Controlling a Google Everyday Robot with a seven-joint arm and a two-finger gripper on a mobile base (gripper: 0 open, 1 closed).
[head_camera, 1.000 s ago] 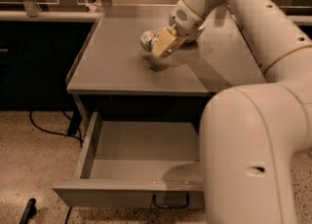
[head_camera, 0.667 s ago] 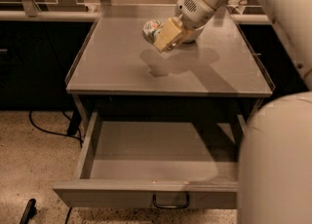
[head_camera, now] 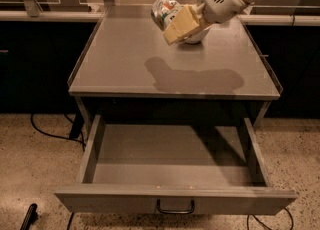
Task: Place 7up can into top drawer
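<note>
We hold one 7up can [head_camera: 164, 9] clamped in our gripper [head_camera: 179, 25] above the grey tabletop [head_camera: 130, 59], one white bowl [head_camera: 199, 36] just behind; one top drawer [head_camera: 175, 200] stands open below.

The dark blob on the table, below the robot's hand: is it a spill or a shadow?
Camera view: a shadow, not a spill; the hand, up above the tabletop and gripping the 7up can, blocks light from above. Camera view again: the tabletop also shades the back of the open top drawer.
</note>
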